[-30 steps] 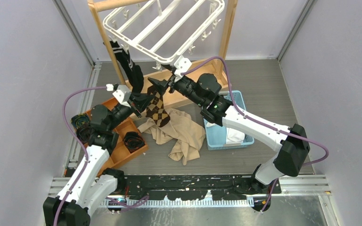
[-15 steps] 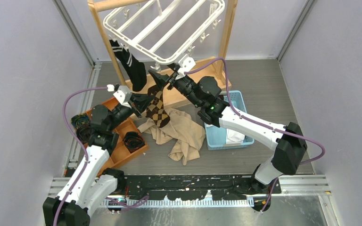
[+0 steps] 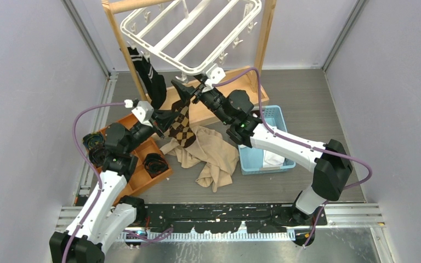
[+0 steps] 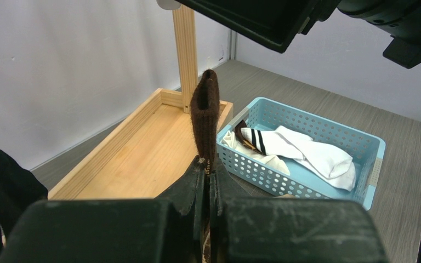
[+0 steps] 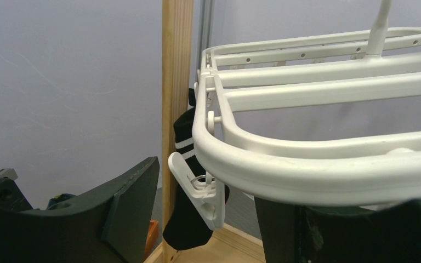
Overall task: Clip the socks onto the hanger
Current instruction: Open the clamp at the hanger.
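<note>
In the overhead view, the left gripper (image 3: 170, 116) is pinching a brown diamond-patterned sock (image 3: 183, 129) and holding it up, while the sock's lower end is draping onto a beige cloth (image 3: 214, 156). The right gripper (image 3: 185, 93) is hovering just above the sock's upper end, close under the near rim of the white hanger (image 3: 142, 43), which is hanging from a wooden stand (image 3: 125, 49). A black striped sock (image 3: 149, 76) is dangling from the hanger's left corner. A blue basket (image 3: 259, 160) is sitting to the right of the cloth. In the left wrist view, the fingers (image 4: 189, 186) are pressing tightly together on the brown sock, whose cuff is standing straight up above them; white socks with black bands (image 4: 285, 145) are lying in the basket beyond. In the right wrist view, the right gripper's jaws are standing wide apart and holding nothing, with the hanger's curved rim and one white clip (image 5: 200, 192) lying between them, and the black striped sock hanging behind that clip, beside the wooden post.
</note>
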Controlling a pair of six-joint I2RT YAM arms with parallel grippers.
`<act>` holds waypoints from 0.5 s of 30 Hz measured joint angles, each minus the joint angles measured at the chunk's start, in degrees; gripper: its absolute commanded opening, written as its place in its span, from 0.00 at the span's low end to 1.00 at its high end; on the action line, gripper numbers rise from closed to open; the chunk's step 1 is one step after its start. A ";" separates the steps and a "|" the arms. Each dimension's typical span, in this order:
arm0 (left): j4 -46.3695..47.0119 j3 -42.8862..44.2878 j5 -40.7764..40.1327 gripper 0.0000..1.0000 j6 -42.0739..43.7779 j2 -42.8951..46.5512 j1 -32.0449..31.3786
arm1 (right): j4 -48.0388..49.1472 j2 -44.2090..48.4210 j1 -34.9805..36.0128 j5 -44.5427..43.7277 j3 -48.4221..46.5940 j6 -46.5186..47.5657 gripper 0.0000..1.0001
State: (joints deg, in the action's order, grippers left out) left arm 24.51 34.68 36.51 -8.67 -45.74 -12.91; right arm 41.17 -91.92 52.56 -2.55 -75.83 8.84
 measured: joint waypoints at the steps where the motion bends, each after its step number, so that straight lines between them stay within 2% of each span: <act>1: -0.07 0.00 0.00 0.00 0.07 0.04 0.00 | 0.26 -0.22 0.00 0.00 0.00 -0.02 0.67; 6: -0.42 0.00 0.00 0.00 0.15 0.07 0.00 | 1.46 -1.20 0.02 -0.22 0.00 -0.28 0.62; 15: -1.05 0.00 0.00 0.00 0.17 0.11 0.00 | 3.08 -1.38 0.02 -0.66 0.00 -0.90 0.61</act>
State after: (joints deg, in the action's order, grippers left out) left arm 23.46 34.68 36.51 -8.49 -45.63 -12.91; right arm 44.25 -93.30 52.58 -3.20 -75.83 7.94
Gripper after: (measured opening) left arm 0.021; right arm 0.613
